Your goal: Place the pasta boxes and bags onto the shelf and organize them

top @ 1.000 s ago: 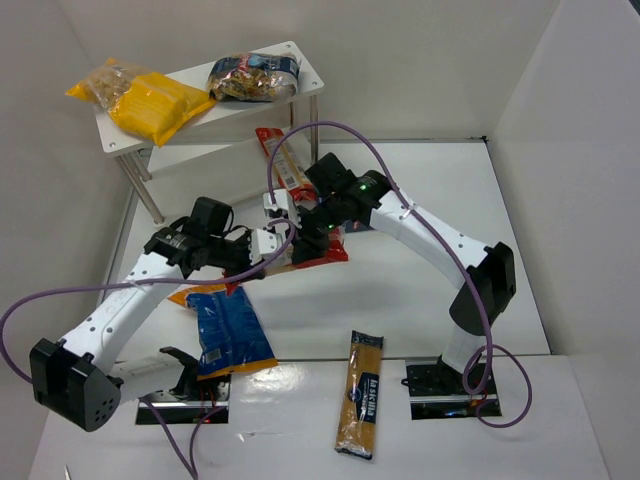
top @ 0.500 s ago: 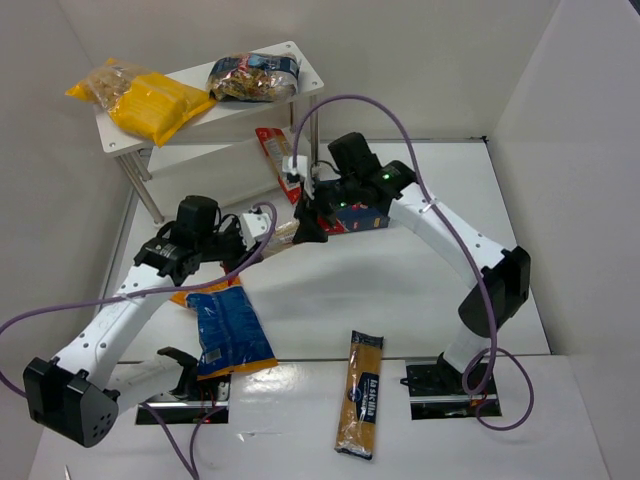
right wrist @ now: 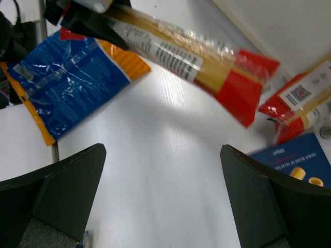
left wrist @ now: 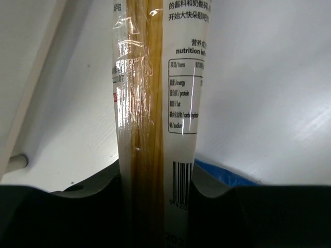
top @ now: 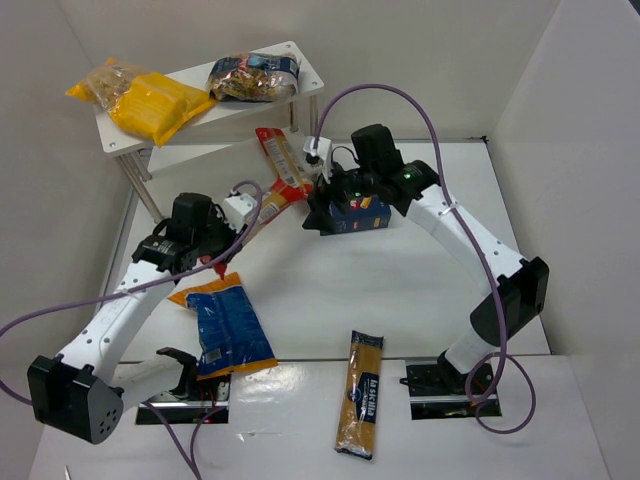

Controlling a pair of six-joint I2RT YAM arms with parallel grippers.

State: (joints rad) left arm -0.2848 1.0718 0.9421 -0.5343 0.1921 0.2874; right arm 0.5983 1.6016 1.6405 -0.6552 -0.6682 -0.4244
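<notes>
Your left tool pinches the spaghetti packet near its lower end, apparently lifted off the tabletop in front of the shelf. Your right tool hangs spread wide, empty, over the dark blue box. Grip firmly and feed the packet in lengthwise, avoiding the legs. Its long axis runs diagonally toward the shelf, red end leading.

On my overhead feed a white tabletop fills the middle of the frame. Plain white boards box it in: a back panel across the top, a right panel and a left panel down the sides. A front ledge spans the bottom edge.
</notes>
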